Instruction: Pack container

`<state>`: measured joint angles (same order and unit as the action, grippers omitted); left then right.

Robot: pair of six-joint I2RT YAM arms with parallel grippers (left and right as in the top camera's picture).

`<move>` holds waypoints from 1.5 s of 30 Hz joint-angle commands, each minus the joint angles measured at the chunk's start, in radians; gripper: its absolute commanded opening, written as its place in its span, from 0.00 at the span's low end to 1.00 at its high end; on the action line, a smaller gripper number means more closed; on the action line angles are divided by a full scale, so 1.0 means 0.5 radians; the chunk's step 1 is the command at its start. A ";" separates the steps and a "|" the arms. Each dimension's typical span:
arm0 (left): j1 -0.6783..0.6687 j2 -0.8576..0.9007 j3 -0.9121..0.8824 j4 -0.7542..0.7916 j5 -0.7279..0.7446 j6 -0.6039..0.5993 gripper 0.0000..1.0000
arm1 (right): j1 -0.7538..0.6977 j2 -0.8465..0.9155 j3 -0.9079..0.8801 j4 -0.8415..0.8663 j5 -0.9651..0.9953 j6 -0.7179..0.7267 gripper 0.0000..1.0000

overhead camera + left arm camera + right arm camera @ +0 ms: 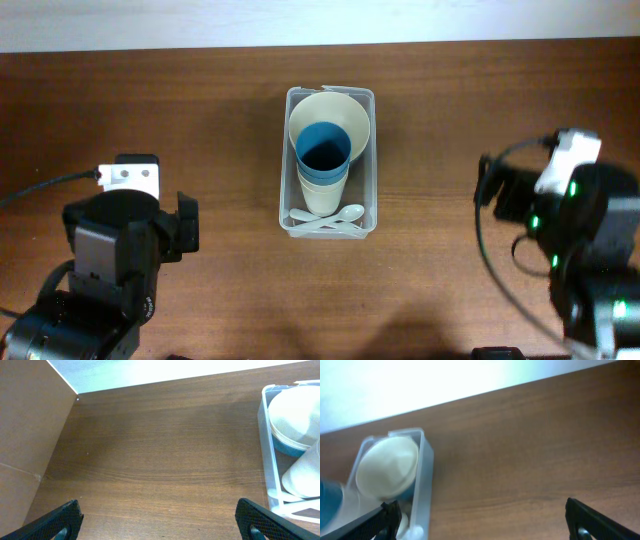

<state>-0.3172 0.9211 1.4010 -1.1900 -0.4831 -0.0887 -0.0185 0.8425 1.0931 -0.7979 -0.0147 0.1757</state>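
1. A brown wooden table (200,120) fills the view.
2. The left hand (160,522) sits at the near left, well apart from the container. Its fingers are spread wide and it holds nothing.
3. The right hand (492,522) sits at the near right, also well apart. It is wide open and empty.
4. The clear container (284,160) stands at the table's middle, long side running away from the arms.
5. A cream bowl (345,110) leans at its far end.
6. Nested cups (322,150), blue inside cream, lie in its middle.
7. White spoons (335,218) lie at its near end.
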 commanded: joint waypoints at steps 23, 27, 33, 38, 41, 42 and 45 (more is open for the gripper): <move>0.012 -0.001 0.014 -0.002 0.001 -0.024 0.99 | 0.011 -1.565 -1.543 0.111 -0.115 -0.306 0.99; 0.012 -0.001 0.014 -0.002 0.001 -0.024 0.99 | 0.011 -1.574 -1.614 0.148 -0.121 -0.306 0.99; 0.012 -0.001 0.014 -0.002 0.001 -0.024 0.99 | 0.011 -1.574 -1.656 0.162 -0.120 -0.307 0.99; 0.012 -0.001 0.014 -0.002 0.001 -0.024 1.00 | 0.011 -1.582 -1.695 0.163 -0.121 -0.306 0.99; 0.012 -0.001 0.014 -0.002 0.001 -0.024 0.99 | 0.011 -1.615 -1.720 0.163 -0.121 -0.306 0.99; 0.012 -0.001 0.014 -0.002 0.001 -0.024 0.99 | 0.011 -1.633 -1.731 0.162 -0.121 -0.306 0.99; 0.012 -0.001 0.014 -0.002 0.001 -0.024 1.00 | 0.011 -1.678 -1.769 0.163 -0.121 -0.306 0.99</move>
<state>-0.3172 0.9211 1.4010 -1.1904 -0.4828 -0.0914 -0.0185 0.0319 0.2310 -0.7227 -0.0692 0.0257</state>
